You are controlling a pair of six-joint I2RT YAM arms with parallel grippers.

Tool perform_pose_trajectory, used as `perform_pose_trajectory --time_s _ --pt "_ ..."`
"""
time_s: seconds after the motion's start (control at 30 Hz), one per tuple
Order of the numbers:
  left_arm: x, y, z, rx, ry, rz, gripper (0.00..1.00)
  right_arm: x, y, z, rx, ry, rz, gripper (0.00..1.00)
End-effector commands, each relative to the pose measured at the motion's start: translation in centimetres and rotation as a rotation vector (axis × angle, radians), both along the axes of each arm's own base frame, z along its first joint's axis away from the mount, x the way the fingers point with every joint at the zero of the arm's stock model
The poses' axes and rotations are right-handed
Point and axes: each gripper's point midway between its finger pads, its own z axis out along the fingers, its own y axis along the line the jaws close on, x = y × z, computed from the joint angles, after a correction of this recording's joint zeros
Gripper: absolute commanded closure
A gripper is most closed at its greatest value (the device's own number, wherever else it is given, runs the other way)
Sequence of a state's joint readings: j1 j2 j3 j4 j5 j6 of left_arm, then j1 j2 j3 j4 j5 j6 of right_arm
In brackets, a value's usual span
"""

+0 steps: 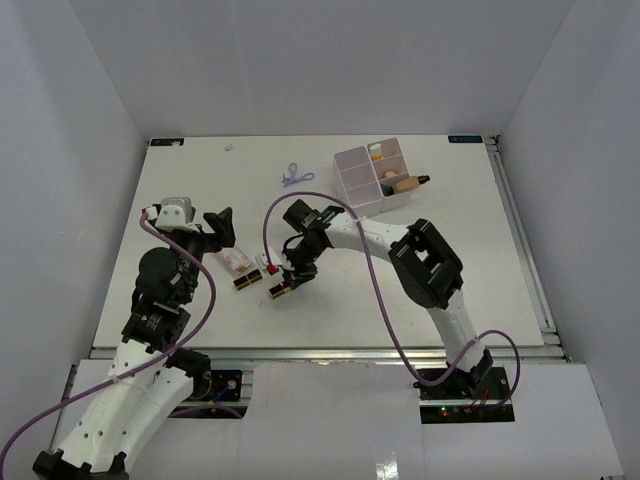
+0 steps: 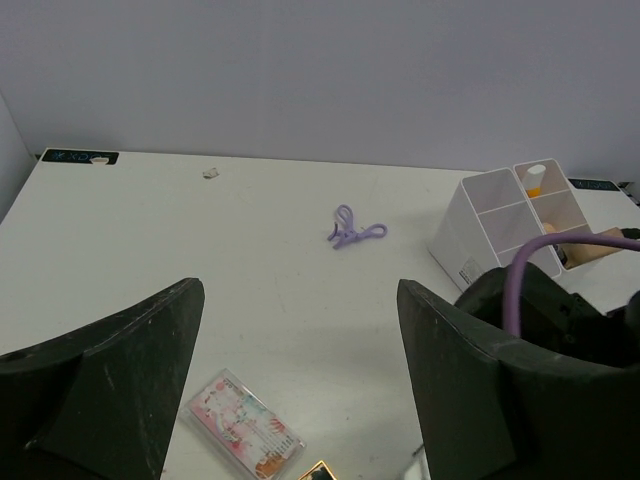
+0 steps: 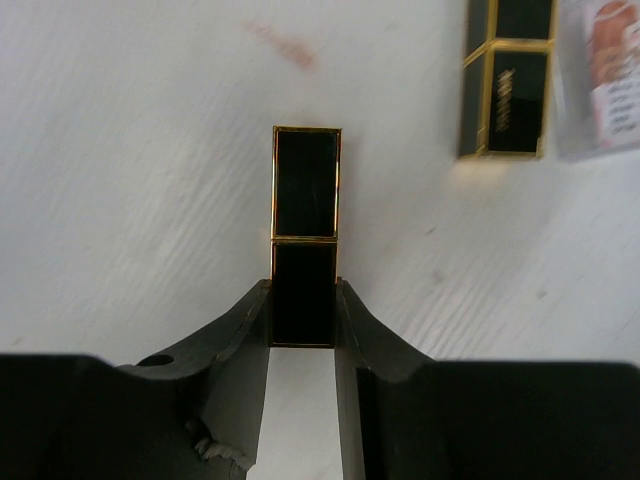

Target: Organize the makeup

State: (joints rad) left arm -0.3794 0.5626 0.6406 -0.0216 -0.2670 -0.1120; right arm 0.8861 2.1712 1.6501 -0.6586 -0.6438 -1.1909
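A black-gold lipstick [image 3: 305, 210] lies on the white table, and my right gripper [image 3: 303, 300] is shut on its near end, one finger pressed to each side. From above, the right gripper [image 1: 283, 288] holds this lipstick [image 1: 277, 292] at the table's middle front. A second black-gold lipstick [image 1: 248, 279] lies just to its left, beside a small clear pinkish item [image 1: 236, 262]. My left gripper [image 1: 222, 228] hovers open behind them, holding nothing. The lilac clip [image 1: 293, 177] lies further back. An orange white-capped tube [image 1: 377, 154] and a beige dark-capped bottle [image 1: 405, 184] sit in the box.
The white six-compartment box [image 1: 354, 178] stands at the back right of the table. A small white scrap [image 2: 210, 172] lies near the back edge. White walls close in on three sides. The right arm's purple cable [image 1: 330, 200] arches over the middle.
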Motion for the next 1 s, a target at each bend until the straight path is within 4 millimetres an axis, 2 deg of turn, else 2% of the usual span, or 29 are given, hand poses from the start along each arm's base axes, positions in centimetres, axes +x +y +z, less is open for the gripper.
perform_pose_trajectory --time_s 0.0,0.1,0.17,0.27,0.33,0.47,0.6,0.73,0.97 --pt "0.2 -1.4 -0.4 0.019 0.008 -0.076 0.12 2.4 -4.4 6.3 0.082 -0.093 -0.071 0.9" --pt "0.4 -2.9 -1.2 0.036 0.036 -0.152 0.12 5.3 -7.6 10.2 0.138 -0.157 -0.173 0.9" --pt "0.6 -3.9 -1.8 0.049 0.059 -0.198 0.12 9.1 -10.7 12.3 0.158 -0.208 -0.292 0.91" --pt "0.8 -4.9 -2.5 0.058 0.092 -0.251 0.11 14.0 -14.2 14.9 0.172 -0.323 -0.449 0.92" --pt "1.1 -5.2 -3.3 0.064 0.123 -0.26 0.11 17.0 -15.5 16.6 0.194 -0.409 -0.528 0.92" --pt "1.4 -6.0 -4.2 0.077 0.158 -0.296 0.11 22.4 -17.7 18.7 0.189 -0.564 -0.66 0.92" --pt "1.6 -6.2 -5.0 0.087 0.181 -0.304 0.11 26.0 -18.5 19.8 0.183 -0.676 -0.732 0.92" --pt "1.9 -6.6 -5.8 0.098 0.215 -0.319 0.11 28.6 -18.6 20.6 0.174 -0.739 -0.774 0.92" --pt "1.9 -6.9 -6.1 0.103 0.223 -0.34 0.11 30.4 -18.9 20.0 0.138 -0.821 -0.755 0.9"
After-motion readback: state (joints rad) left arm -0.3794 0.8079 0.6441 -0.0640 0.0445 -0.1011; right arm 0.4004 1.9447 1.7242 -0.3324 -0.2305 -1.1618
